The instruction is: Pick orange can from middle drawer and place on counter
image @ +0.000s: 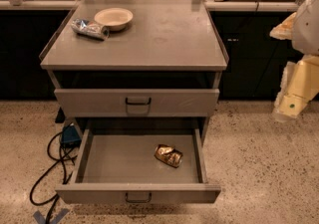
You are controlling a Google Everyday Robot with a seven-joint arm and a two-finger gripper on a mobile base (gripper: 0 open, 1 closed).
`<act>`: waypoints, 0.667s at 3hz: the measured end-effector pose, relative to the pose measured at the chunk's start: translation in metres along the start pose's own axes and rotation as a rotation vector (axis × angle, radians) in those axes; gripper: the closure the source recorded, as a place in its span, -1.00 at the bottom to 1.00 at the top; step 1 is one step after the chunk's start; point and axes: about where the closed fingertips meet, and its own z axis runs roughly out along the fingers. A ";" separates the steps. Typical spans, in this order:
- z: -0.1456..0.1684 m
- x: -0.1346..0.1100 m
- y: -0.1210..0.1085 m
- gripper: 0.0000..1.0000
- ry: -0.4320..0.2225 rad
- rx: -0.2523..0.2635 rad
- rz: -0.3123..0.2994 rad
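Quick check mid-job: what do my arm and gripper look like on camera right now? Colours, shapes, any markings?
The arm shows at the right edge as pale cream, blocky shell segments under a rounded white housing. The gripper, out to the right of the counter and above its level, is a cream tapered block with a small green dot on it. No cables or sleeves show.

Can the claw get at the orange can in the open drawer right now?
Probably yes. The claw hangs at the right edge of view, well apart from the drawer, which is pulled out. The can lies alone on its floor, open from above, with nothing over or beside it.
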 end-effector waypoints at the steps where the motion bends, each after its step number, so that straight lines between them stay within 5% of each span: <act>1: 0.000 0.000 0.000 -1.00 0.000 0.000 0.000; 2: 0.025 0.002 0.005 -1.00 -0.015 -0.047 -0.006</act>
